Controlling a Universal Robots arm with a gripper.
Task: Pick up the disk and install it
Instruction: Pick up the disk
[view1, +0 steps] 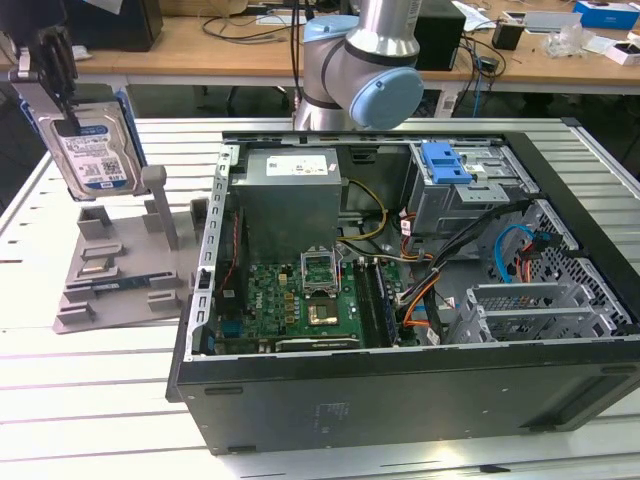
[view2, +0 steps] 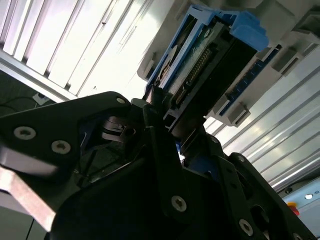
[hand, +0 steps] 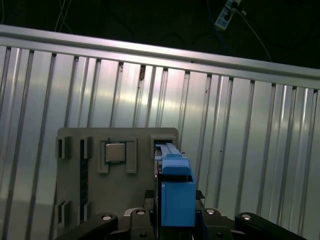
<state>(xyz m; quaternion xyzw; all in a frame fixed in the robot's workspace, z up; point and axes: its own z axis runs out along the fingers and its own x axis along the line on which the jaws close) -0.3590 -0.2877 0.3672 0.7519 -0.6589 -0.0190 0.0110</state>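
Grey stand below the disk in the pincer; open case beside.

bright even light, glare on the slatted table, wrist-view foregrounds dark and soft

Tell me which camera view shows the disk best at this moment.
The exterior view: the disk shows its labelled face, held in the gripper above the grey stand. The second wrist view shows its connector edge and blue rails; the first wrist view shows it edge-on.
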